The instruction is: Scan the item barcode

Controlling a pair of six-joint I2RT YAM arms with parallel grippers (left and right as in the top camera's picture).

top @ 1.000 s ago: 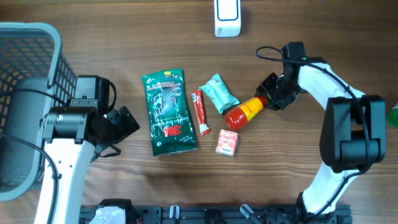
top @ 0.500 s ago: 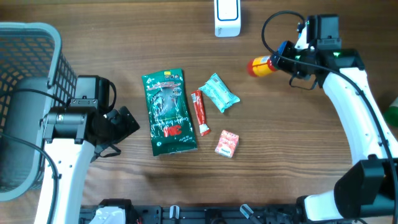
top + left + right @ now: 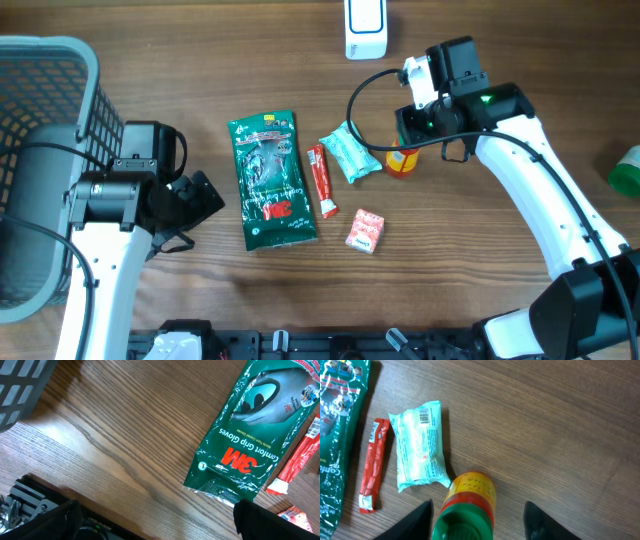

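Bottle set down between spread right fingers, near the scanner

Overhead: the bottle (image 3: 402, 161) stands on the desk (image 3: 500, 40) just right of the teal packet (image 3: 354, 151), nearer than the white scanner (image 3: 365, 28); the right arm (image 3: 520, 170) is over it, the left arm (image 3: 110, 200) well apart. Left wrist: the left fingers (image 3: 260, 517) are spread wide and empty; the green pack (image 3: 240, 435) reads "3M Comfort Grip Gloves". Right wrist: the right fingers (image 3: 415, 520) are released, flanking the bottle with gaps on both sides, its long axis upright, green cap toward the camera; its label is unreadable, and a barcode shows on the teal packet.

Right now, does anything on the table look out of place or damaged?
Nothing spilled or damaged. Only the red-and-yellow bottle stands upright under the open right gripper, close to a corner of the teal packet.
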